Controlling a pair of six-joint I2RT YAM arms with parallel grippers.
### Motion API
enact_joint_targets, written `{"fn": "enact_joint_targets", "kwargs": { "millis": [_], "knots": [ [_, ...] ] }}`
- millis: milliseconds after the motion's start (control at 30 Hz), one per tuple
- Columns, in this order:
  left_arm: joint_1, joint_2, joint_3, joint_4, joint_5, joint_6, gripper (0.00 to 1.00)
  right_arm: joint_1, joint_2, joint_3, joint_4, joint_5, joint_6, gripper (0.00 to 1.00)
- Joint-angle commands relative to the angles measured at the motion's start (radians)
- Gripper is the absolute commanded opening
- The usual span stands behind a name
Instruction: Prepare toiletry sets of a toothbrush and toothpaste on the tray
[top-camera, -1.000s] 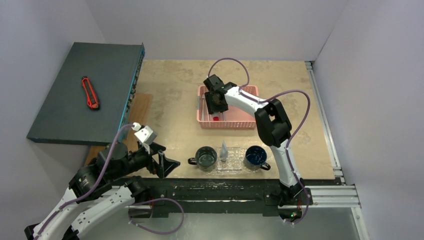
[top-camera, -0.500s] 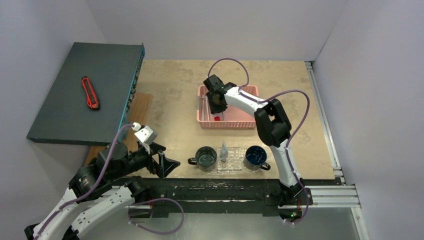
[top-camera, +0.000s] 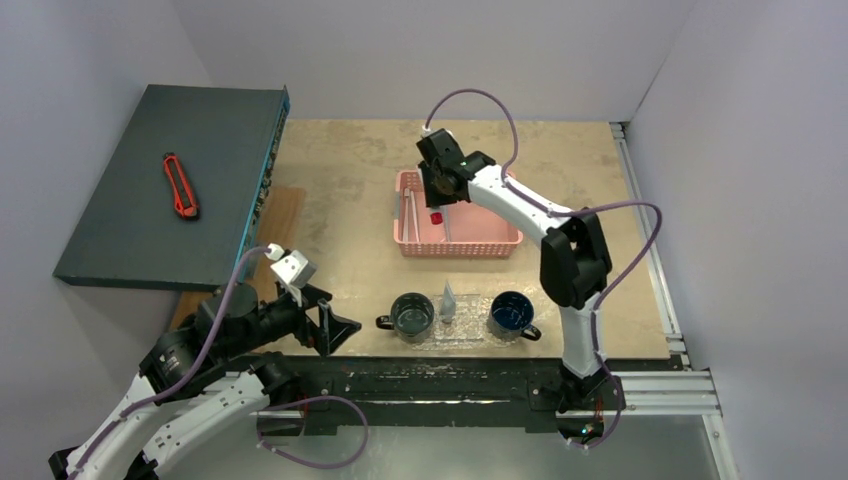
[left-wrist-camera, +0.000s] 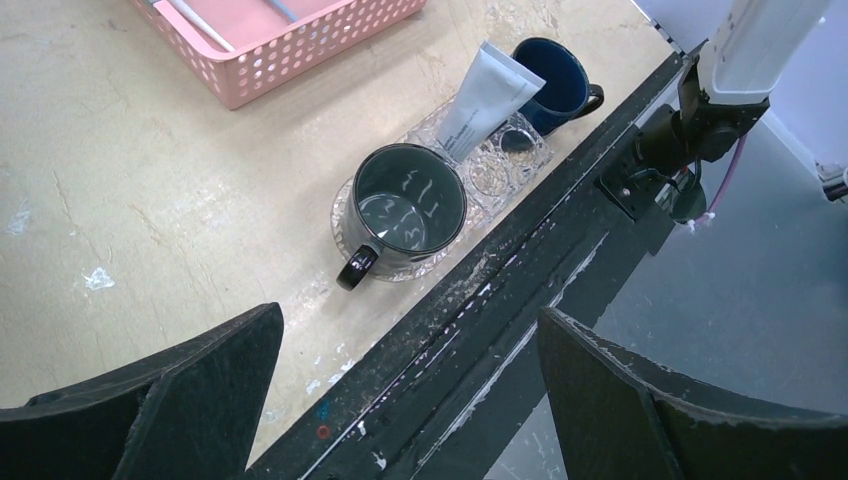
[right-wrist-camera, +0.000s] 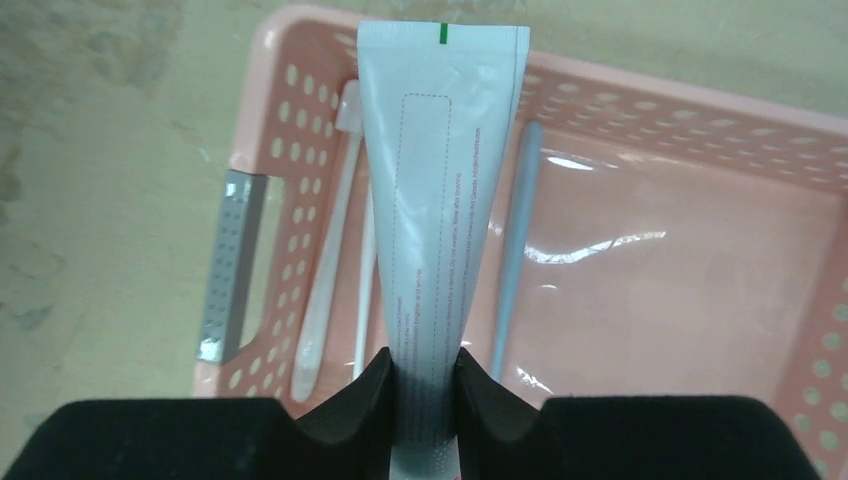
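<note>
Toothpaste pick-up step: right gripper (right-wrist-camera: 424, 385) clamped on a toothpaste tube (right-wrist-camera: 440, 150) over the pink basket (right-wrist-camera: 700, 130), left gripper (left-wrist-camera: 408, 315) fingers apart and idle; next move, probably a carry to the tray (left-wrist-camera: 490, 177).

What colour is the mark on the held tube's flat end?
Green, on the tube; right wrist view.
</note>
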Motion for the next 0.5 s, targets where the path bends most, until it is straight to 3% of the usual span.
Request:
{"fn": "enact_joint_targets", "kwargs": {
  "millis": [0,233,467],
  "knots": [
    [0.004,0.016,0.006,0.023,0.012,0.019,0.98,-0.002,-0.143,-0.019,0.060,0.007,0.016,0.25],
    [0.004,0.025,0.019,0.055,0.031,-0.008,0.98,0.032,-0.319,-0.115,0.131,-0.066,0.049,0.26],
    [0.003,0.042,0.036,0.134,0.034,-0.063,0.98,0.182,-0.479,-0.228,0.202,0.023,0.130,0.27]
  ]
}}
